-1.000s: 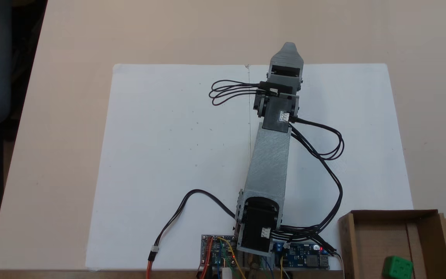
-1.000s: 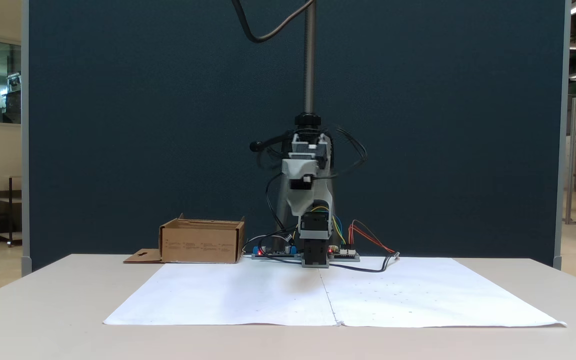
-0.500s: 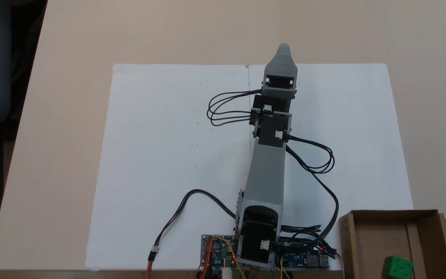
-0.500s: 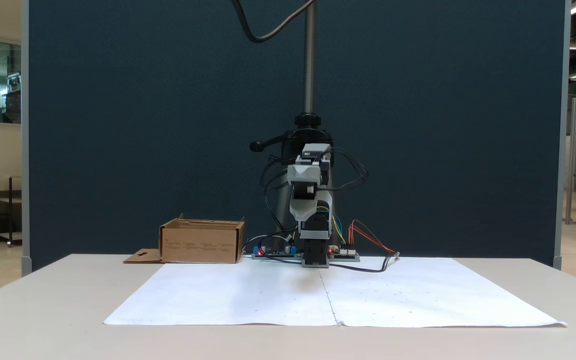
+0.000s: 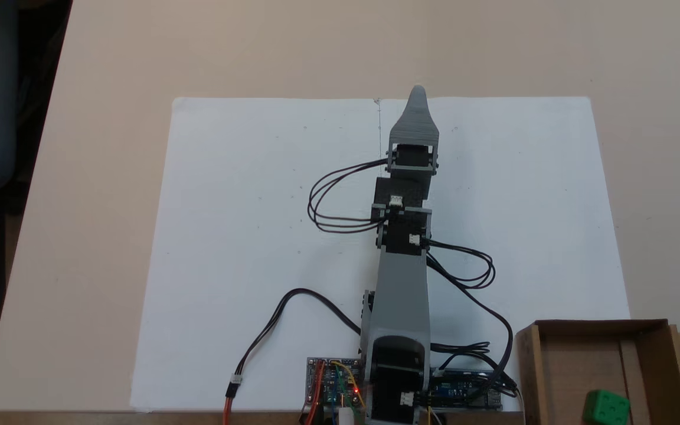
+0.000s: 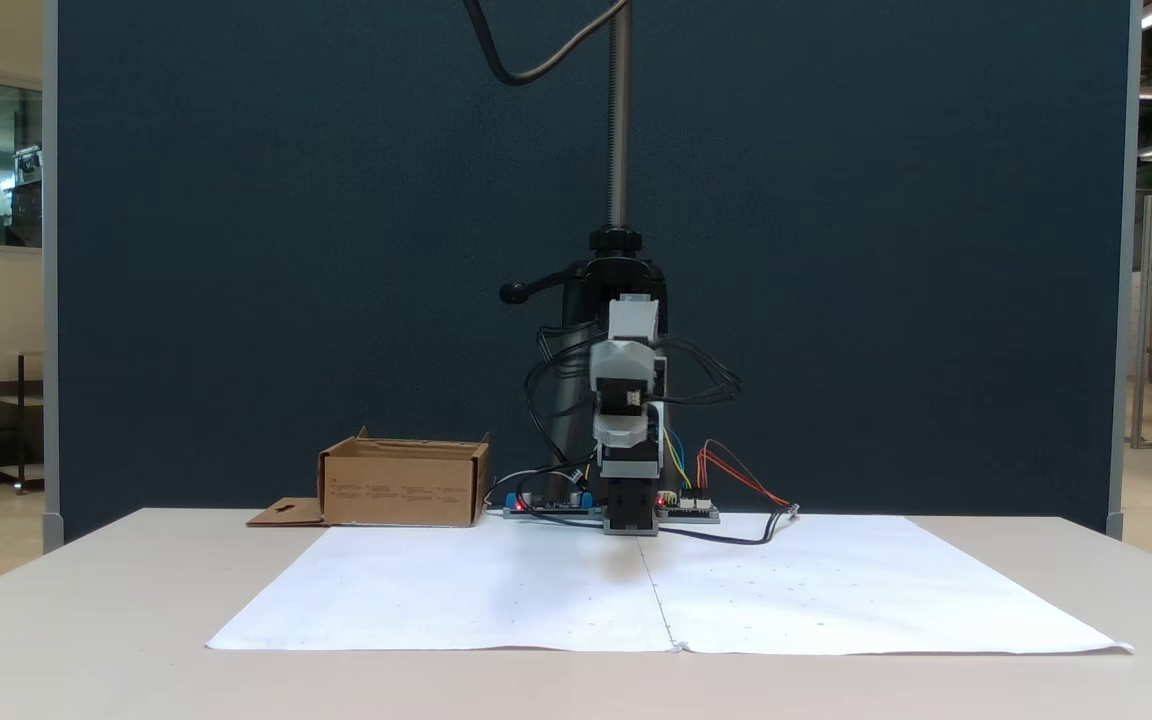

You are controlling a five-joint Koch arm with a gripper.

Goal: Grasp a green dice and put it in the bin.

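Stretching out over the white paper sheet [image 5: 257, 236] from its base at the table's near edge, the grey Koch arm [image 5: 402, 295] points its gripper [image 5: 417, 94] toward the sheet's far edge, seen from above in a fixed view. Only one tapered grey tip shows, the jaws lying one behind the other, so whether the gripper is clenched or released cannot be told; nothing green shows at it. The green dice [image 5: 605, 407] sits inside the cardboard bin [image 5: 529, 360] at the lower right corner of that view, well apart from the gripper. In a fixed view from the front, the bin [image 6: 404, 490] stands on the table just beside the arm's base and circuit boards. Judged from how things lie, the placing step looks done. What remains is likely for the arm to fold back toward its base, clear of the looping black cables [image 5: 464, 277].
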